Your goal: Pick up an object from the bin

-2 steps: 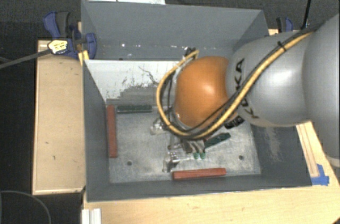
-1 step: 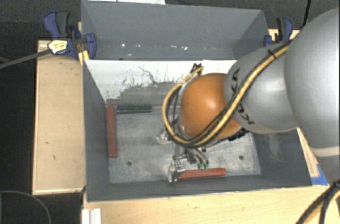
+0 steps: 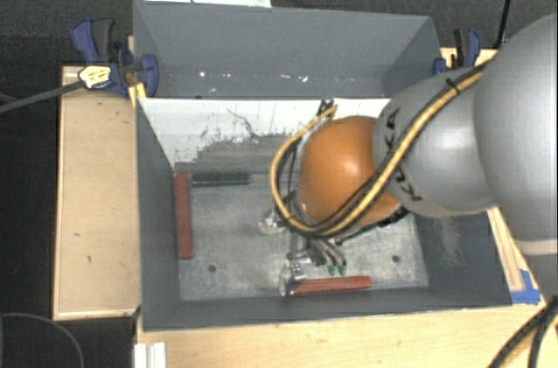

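Gripper (image 3: 301,269) at red-brown bar (image 3: 340,284) (bin's front)

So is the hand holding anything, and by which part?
Can't tell. The hand sits low at the left end of the front red stick, but no hold on it is visible.

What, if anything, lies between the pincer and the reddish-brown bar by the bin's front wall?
Nothing visible does. The pincer hangs at the left end, as viewed, of the reddish-brown bar; a small green piece lies just behind that bar, beside the pincer rather than between them.
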Motion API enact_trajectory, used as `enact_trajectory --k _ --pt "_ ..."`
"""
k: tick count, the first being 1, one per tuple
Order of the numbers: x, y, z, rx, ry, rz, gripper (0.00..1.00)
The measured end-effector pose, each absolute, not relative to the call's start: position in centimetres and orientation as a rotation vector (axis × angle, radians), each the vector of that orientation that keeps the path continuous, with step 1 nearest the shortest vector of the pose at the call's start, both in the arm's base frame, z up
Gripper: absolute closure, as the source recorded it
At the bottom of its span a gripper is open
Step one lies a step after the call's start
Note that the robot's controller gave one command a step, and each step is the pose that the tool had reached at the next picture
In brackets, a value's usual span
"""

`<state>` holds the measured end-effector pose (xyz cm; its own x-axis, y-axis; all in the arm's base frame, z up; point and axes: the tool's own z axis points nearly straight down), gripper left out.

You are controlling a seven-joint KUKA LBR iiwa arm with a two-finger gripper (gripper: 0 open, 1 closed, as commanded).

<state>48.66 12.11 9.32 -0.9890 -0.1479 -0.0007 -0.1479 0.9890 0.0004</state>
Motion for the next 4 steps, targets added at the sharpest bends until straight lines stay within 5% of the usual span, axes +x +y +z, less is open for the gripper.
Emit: enact_trajectory --k 1,2,3,4 --pt "48.5 8.9 8.4 -0.479 3.093 0.014 0.0" --pt "47.6 3.4 8.1 -0.23 3.143 0.003 1.0" --pt "47.7 3.4 8.1 -0.225 3.142 0.003 1.0" --pt "48.0 3.2 17.7 -0.21 3.129 0.001 0.0"
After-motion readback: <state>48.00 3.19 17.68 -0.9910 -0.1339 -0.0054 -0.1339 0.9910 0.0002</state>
